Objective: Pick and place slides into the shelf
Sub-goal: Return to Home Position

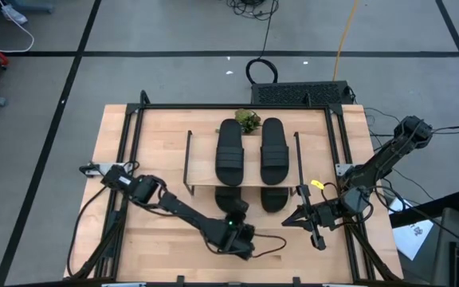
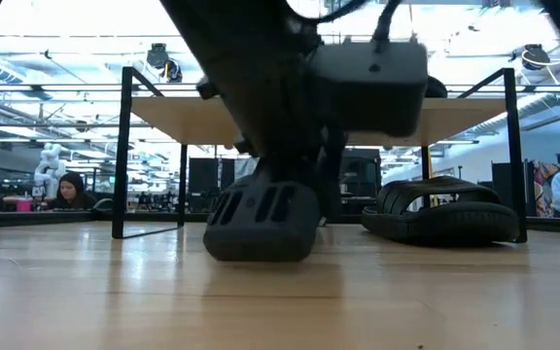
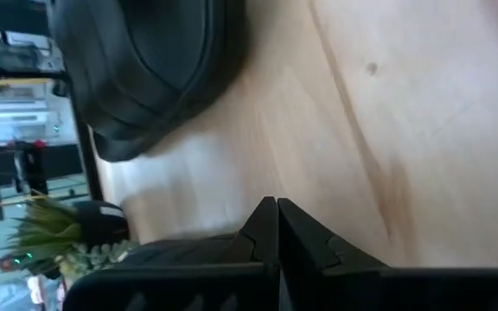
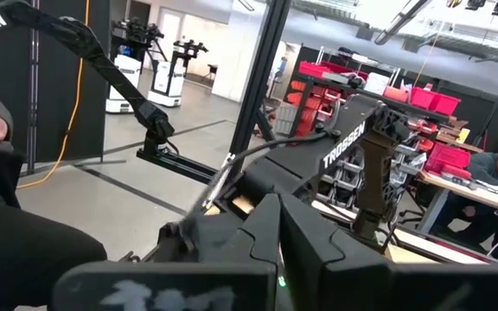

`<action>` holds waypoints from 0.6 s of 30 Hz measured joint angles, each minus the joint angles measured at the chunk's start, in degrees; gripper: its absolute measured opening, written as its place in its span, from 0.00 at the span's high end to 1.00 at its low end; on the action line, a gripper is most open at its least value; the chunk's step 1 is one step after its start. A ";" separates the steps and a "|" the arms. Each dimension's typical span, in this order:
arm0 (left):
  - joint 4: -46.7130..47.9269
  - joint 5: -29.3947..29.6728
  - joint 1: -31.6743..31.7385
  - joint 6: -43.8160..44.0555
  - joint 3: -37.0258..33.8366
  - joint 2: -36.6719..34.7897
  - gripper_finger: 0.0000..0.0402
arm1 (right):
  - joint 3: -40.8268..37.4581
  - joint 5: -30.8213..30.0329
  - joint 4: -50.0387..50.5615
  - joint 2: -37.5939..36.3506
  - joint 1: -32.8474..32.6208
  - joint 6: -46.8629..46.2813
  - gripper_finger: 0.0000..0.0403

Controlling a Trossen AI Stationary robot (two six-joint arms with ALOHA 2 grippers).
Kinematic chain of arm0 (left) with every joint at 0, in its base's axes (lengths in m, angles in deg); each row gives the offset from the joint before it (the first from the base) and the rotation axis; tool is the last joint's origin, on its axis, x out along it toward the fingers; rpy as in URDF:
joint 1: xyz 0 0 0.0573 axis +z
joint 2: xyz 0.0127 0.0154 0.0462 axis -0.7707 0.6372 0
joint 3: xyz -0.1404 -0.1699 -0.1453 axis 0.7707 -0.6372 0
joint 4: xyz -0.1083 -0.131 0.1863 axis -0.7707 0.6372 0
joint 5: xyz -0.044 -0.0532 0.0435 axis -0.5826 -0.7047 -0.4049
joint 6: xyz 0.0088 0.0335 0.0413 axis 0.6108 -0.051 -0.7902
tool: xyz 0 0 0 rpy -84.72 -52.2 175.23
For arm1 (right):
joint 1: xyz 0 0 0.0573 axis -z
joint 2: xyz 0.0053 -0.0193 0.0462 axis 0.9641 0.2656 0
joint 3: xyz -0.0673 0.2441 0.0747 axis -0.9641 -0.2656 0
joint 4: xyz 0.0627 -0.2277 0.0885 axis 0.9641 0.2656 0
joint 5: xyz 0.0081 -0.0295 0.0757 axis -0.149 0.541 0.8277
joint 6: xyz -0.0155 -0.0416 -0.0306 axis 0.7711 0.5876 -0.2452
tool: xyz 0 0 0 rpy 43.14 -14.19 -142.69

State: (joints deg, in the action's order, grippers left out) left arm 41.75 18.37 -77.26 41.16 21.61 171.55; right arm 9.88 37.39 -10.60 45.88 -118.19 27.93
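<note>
All four slides shelved: two atop the shelf, two beneath. Only parking arms remains. Both clenched, empty: left jaws at shelf's 6 o'clock, right jaws at 4 o'clock over counter.

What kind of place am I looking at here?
Probably a robotics lab or workshop: red bins on racks, other robots standing in the background, and people working at desks in a large open hall.
</note>
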 joint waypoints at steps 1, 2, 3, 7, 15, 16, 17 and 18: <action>0.00 0.40 -0.28 -0.56 0.43 0.00 1.00 | 0.00 0.00 0.02 0.00 0.00 0.00 1.00; -0.04 0.74 -0.55 -1.21 1.03 0.00 1.00 | 0.00 0.00 0.04 0.00 0.00 0.00 1.00; -0.16 0.82 -0.86 -1.87 1.69 -0.01 1.00 | 0.00 -0.02 0.00 0.00 0.00 0.00 1.00; -0.93 1.94 -2.79 -4.46 5.06 -0.15 1.00 | 0.00 0.00 0.39 0.00 0.00 0.00 1.00; 12.31 16.10 -11.46 1.61 7.77 -9.90 1.00 | 0.00 -0.18 1.72 0.00 -0.15 0.23 1.00; 15.49 17.93 -12.96 4.90 7.06 -12.04 1.00 | 0.00 -0.26 1.84 0.00 -0.34 0.18 1.00; 18.61 20.14 -14.53 8.51 6.24 -14.19 1.00 | 0.00 -0.49 1.80 -0.01 -0.55 0.30 1.00; 21.65 22.66 -16.20 12.68 5.25 -16.22 1.00 | 0.00 -1.45 1.77 -0.16 -0.90 0.44 1.00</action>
State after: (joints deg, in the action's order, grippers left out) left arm 63.40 41.03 -93.46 53.84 26.86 155.33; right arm 9.88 35.94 -8.82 45.71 -119.10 28.37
